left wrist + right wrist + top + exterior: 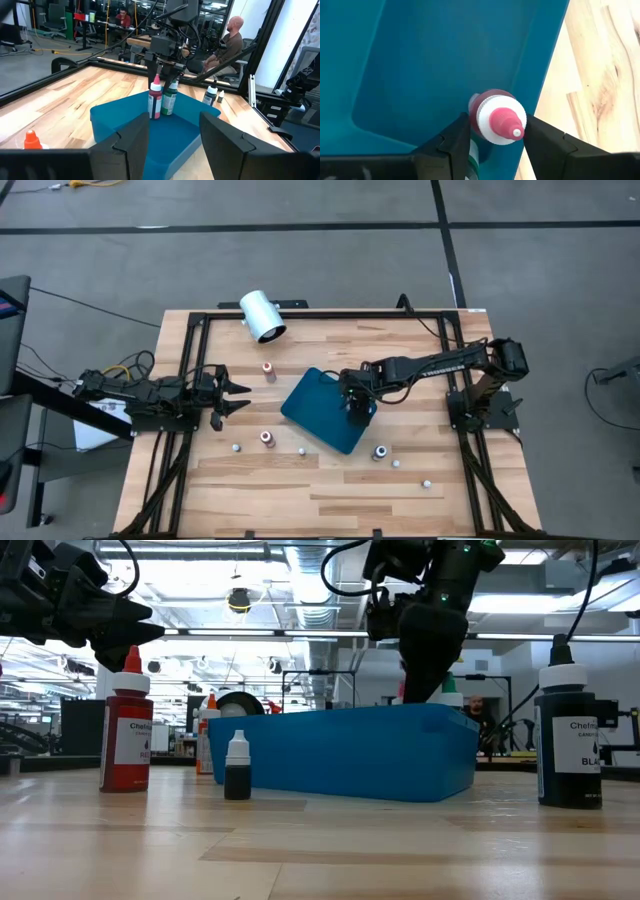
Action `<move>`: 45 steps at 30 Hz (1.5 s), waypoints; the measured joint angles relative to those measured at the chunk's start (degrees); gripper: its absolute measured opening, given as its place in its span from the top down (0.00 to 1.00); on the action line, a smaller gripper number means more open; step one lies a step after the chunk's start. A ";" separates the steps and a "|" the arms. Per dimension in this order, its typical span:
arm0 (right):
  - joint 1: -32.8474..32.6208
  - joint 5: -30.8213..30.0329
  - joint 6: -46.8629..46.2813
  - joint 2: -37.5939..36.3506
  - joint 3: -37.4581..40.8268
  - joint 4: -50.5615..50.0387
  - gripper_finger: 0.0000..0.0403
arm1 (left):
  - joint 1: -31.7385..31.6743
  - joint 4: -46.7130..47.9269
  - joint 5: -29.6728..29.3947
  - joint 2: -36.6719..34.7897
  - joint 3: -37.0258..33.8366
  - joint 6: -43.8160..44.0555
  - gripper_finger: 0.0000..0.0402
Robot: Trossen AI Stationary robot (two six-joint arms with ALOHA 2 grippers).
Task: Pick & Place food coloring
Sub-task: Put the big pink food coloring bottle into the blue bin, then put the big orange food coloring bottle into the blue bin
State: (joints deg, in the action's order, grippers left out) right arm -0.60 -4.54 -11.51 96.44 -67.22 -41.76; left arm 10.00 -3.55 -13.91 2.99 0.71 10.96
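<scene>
Right claw (492,137) astride pink bottle (497,120).

A grey concrete floor (300,250) surrounds the pale wooden plank table (300,490), ceiling pipes and bright lights (240,570) overhead, seated people (232,42) at distant desks.

I've got a teal-blue tray (318,412) on a pale, striped butcher-block table (300,490). Inside the tray stand a bottle with pink liquid and a pink tip (155,100) and a green one (169,99). Out on the wood, a red bottle with a red cap (126,735), a black bottle (570,735), and a white cylinder (262,316).
</scene>
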 joint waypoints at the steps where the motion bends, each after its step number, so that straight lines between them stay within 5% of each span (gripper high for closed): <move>1: 0.00 0.00 0.00 0.00 0.00 0.00 0.60 | -0.02 0.00 0.00 0.02 0.00 0.00 0.59; 17: 0.00 0.02 -0.06 -1.18 -0.35 -0.50 0.65 | -0.02 0.00 0.00 0.02 0.00 -0.02 0.59; 25: -0.21 -0.01 -0.08 -2.65 -7.71 -11.55 0.71 | -0.02 -0.07 0.02 0.00 0.00 -0.02 0.59; 45: -3.82 -4.63 -2.16 -17.88 -10.69 -17.42 0.72 | -0.01 -0.02 0.17 0.11 0.00 1.91 0.59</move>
State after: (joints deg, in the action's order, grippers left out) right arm -4.43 -9.16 -13.67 78.56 -77.91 -59.18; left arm 9.99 -3.57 -13.75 3.09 0.71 12.87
